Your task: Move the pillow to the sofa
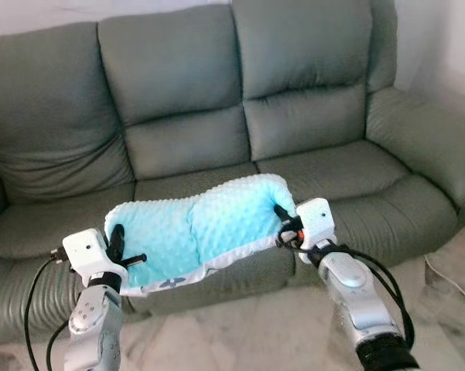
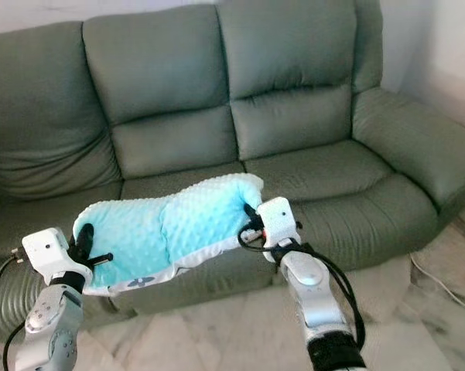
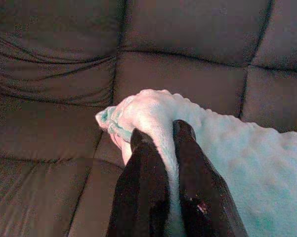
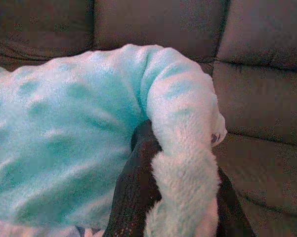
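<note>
left eye view: a pale turquoise pillow [image 1: 197, 232] with a dimpled plush face and a white trim hangs in the lower middle of the frame, stretched between the two silver arms, in front of the grey-green sofa [image 1: 309, 116] and over the front edge of its seat cushions. the left gripper [image 1: 117, 246] sits at lower left, its black fingers pinching the pillow's left end. the right gripper [image 1: 283, 220] sits right of centre, fingers closed on the pillow's right end (the fabric bunches up around them). a strip of pale marble floor [image 1: 247, 332] runs along the bottom.

right eye view: the same scene, with the pillow slung between both arms low in the frame and the sofa's three back cushions across the top.

left wrist view: two black fingers [image 3: 143, 182] rise from the bottom centre, clamped on a folded edge of the pillow, whose plush spreads to the lower right. dark sofa cushions lie behind.

right wrist view: the pillow covers the left and centre of the frame; a rolled edge of it drapes over the black fingers [image 4: 133, 192] at bottom centre, which grip the fabric.
</note>
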Available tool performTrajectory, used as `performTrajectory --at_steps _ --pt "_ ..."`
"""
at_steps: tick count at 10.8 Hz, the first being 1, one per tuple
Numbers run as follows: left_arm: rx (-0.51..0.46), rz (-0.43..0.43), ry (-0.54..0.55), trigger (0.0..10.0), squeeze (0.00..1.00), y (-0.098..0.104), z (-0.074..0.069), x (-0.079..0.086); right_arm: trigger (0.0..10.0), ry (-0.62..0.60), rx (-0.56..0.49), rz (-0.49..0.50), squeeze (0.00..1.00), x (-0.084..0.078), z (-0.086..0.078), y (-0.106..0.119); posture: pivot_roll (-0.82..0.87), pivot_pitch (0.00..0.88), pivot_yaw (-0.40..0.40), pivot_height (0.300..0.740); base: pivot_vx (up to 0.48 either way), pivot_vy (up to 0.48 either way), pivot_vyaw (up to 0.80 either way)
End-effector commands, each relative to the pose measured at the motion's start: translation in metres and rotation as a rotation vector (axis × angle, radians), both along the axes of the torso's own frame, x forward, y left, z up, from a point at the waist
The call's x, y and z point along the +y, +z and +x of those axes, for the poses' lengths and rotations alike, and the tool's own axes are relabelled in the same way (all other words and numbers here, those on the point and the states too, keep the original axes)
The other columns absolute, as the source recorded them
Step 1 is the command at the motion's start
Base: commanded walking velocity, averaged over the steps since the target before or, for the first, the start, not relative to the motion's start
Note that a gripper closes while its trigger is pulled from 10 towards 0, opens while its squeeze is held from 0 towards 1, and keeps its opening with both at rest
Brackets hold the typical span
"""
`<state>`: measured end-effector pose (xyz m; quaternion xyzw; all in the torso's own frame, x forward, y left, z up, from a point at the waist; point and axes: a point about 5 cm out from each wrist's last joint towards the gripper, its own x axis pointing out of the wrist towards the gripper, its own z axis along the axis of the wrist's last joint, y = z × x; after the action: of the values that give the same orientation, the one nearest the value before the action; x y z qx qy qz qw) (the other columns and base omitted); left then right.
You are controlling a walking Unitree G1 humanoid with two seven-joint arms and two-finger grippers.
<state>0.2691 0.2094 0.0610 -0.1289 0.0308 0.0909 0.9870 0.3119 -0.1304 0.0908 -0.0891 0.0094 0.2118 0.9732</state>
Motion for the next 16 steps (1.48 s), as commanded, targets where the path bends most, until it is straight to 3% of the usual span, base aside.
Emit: performTrajectory --at_steps 1,8,14,16 --pt "-0.003 0.005 0.013 10.0 0.0 0.002 0.0 0.004 10.0 0.023 -0.032 0.008 0.0 0.007 0.0 0.007 -0.26 0.044 0.1 0.74 0.401 0.0 0.0" --pt "0.008 0.001 0.025 10.0 0.0 0.0 -0.002 0.005 10.0 0.048 -0.007 -0.001 0.0 0.005 -0.005 0.002 -0.26 0.052 0.099 0.74 0.394 0.0 0.0" --pt "0.087 0.062 0.096 10.0 0.0 -0.008 -0.003 0.014 10.0 0.055 -0.001 -0.009 0.0 0.005 -0.007 0.0 -0.26 0.062 0.106 0.74 0.0 0.0 0.74" --pt "0.083 0.072 0.086 10.0 0.0 -0.006 0.0 0.014 10.0 0.043 0.005 0.004 0.0 0.005 -0.007 -0.001 -0.26 0.065 0.108 0.74 0.0 0.0 0.0"
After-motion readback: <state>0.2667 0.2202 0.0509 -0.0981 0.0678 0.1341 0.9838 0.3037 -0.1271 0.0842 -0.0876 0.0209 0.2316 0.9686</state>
